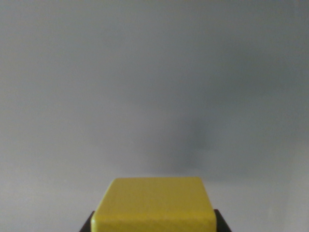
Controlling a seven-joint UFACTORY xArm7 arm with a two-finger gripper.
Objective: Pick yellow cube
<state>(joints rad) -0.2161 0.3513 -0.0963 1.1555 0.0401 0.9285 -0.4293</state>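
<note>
The yellow cube (154, 203) fills the bottom centre of the wrist view, its top face and front edge sharp against a blurred background. Dark fingers (87, 225) show as small black corners pressed against the cube's left and right sides at the bottom edge. My gripper (154, 226) is shut on the cube. Most of each finger and the cube's lower part lie below the frame.
Behind the cube there is only a plain grey surface (154, 72), out of focus. A faint dark shadow patch (195, 133) lies on it above the cube, slightly toward the wrist view's right.
</note>
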